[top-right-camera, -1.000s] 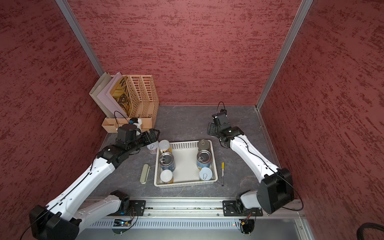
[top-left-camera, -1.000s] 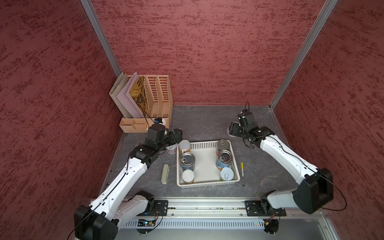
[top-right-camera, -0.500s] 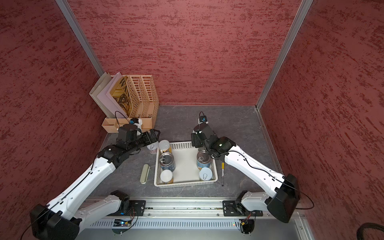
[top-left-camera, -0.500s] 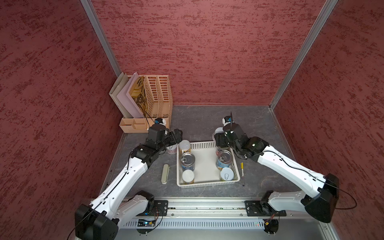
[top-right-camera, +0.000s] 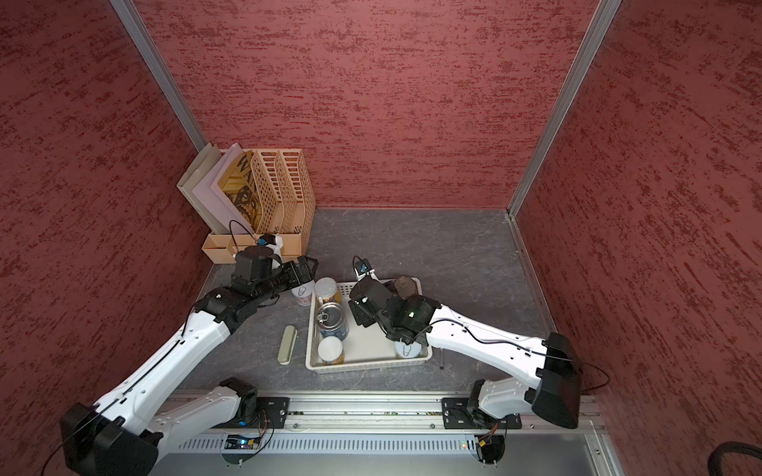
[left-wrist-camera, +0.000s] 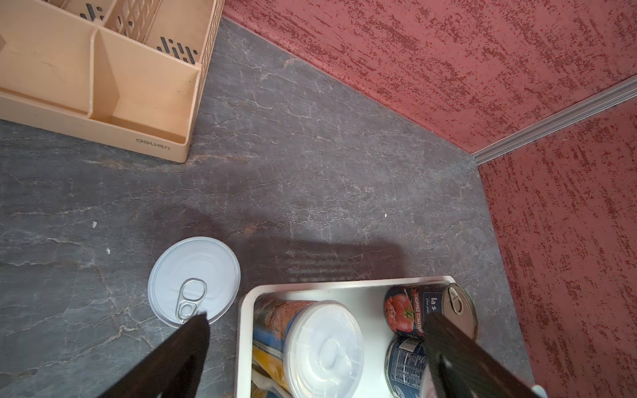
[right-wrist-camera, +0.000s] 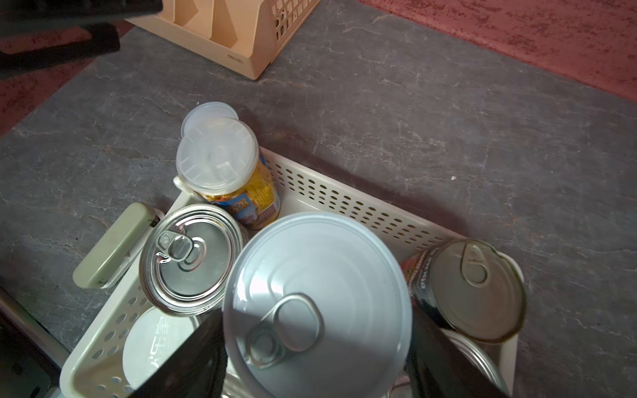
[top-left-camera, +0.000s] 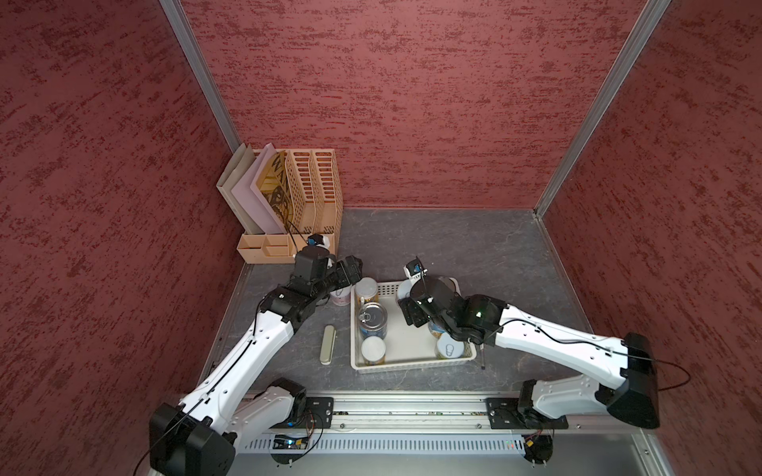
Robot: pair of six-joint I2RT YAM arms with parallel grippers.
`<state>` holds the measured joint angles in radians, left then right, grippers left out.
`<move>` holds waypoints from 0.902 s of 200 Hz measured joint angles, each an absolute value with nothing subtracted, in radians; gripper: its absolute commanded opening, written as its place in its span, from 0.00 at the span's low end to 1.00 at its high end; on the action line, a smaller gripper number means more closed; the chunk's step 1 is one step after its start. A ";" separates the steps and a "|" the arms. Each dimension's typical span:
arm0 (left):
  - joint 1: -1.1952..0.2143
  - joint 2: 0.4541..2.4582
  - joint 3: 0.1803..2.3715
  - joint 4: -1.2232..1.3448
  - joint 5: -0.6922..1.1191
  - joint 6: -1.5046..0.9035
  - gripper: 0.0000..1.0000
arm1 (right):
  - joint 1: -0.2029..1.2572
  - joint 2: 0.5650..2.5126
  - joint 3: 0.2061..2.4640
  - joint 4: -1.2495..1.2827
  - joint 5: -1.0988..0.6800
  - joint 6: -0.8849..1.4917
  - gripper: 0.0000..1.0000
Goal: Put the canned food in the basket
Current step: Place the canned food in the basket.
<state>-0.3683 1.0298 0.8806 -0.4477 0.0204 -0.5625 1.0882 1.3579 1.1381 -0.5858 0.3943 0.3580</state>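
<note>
We see our right gripper [right-wrist-camera: 315, 313] pinching a white-topped can [right-wrist-camera: 317, 275] between its fingers, the basket [right-wrist-camera: 344, 203] below them. Our left gripper [left-wrist-camera: 315, 320] has its fingers spread wide, a second white can [left-wrist-camera: 194, 279] just outside one fingertip.

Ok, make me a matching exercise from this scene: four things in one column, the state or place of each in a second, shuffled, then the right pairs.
1. tomato can
2. olive case
3. right gripper
4. left gripper

A. open, holding nothing
B. shut on a white-topped can
C. lying on the table, outside the basket
D. in a basket corner

Pairs: 1-D, 2-C, 3-B, 4-A
</note>
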 measured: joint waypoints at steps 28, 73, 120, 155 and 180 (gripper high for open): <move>-0.368 1.029 0.881 -0.448 0.021 -0.562 1.00 | 1.117 1.393 1.128 -0.573 0.392 0.358 0.57; -0.368 1.029 0.881 -0.448 0.021 -0.560 1.00 | 1.132 1.456 1.113 -0.565 0.387 0.359 0.57; -0.368 1.029 0.881 -0.448 0.020 -0.559 1.00 | 1.137 1.460 1.052 -0.559 0.366 0.373 0.57; -0.368 1.029 0.881 -0.448 0.020 -0.560 1.00 | 1.140 1.448 1.000 -0.563 0.352 0.385 0.57; -0.368 1.033 0.881 -0.448 0.019 -0.560 1.00 | 1.145 1.448 0.997 -0.566 0.344 0.389 0.57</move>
<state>-0.3683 1.0328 0.8806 -0.4480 0.0193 -0.5598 1.1446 1.4483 0.9974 -0.5655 0.3435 0.3893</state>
